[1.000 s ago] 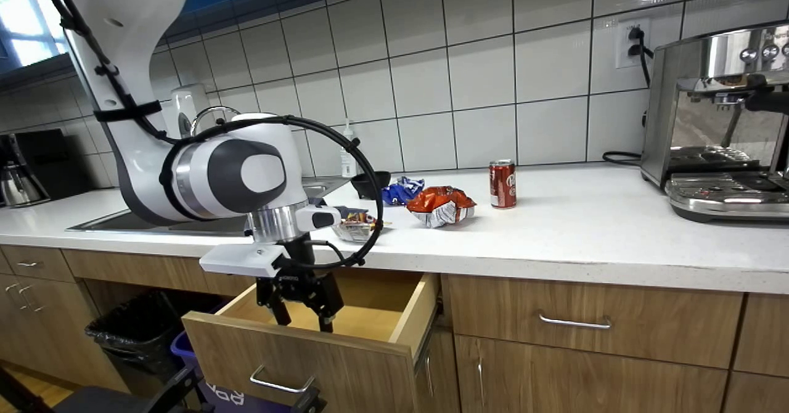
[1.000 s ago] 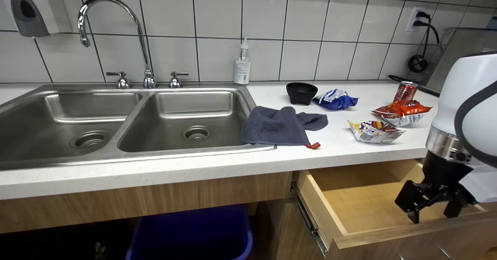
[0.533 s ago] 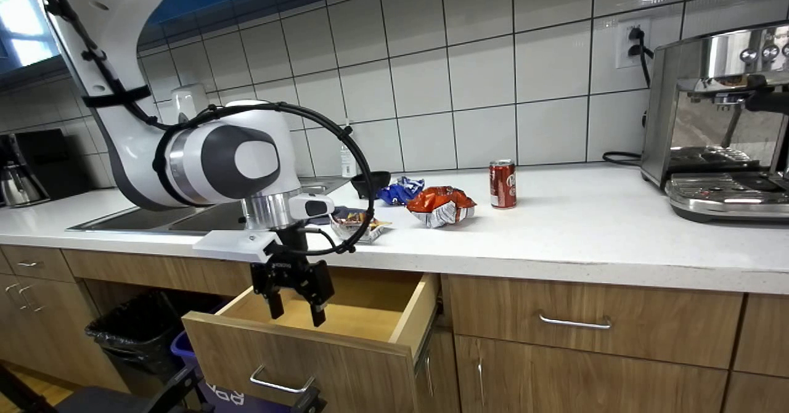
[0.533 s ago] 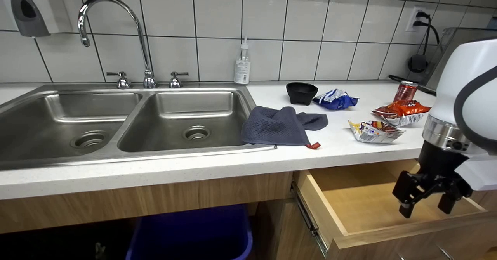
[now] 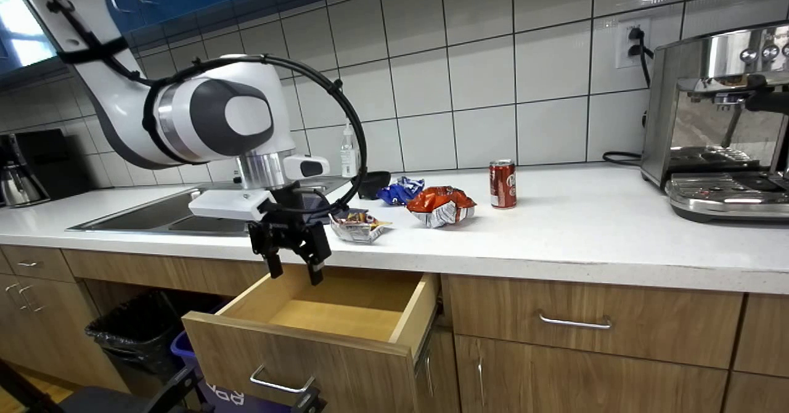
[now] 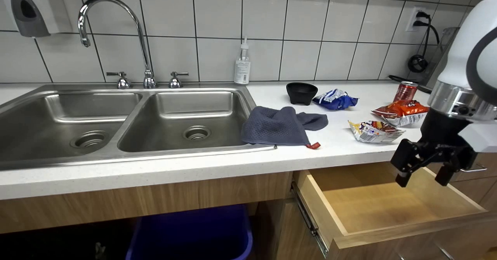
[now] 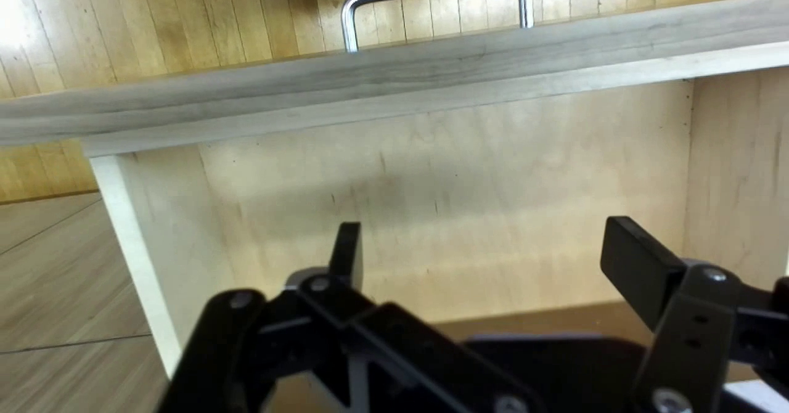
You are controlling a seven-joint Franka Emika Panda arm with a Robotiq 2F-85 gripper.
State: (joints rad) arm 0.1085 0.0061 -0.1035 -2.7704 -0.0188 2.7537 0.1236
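Hand (image 5: 296, 275) noted with jaws spread wide — positioned above the pulled-out wooden drawer (image 5: 333, 360), touching none of it; drawer sits low, left of centre, in an exterior view.

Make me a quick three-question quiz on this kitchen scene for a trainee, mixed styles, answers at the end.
1. What does the open hand hover over?
2. True or false: the red can stands upright on the counter.
3. Which lies closest to the black bowl? a) red can b) blue packet c) orange packet

Key: 1. the pulled-out drawer; 2. true; 3. b
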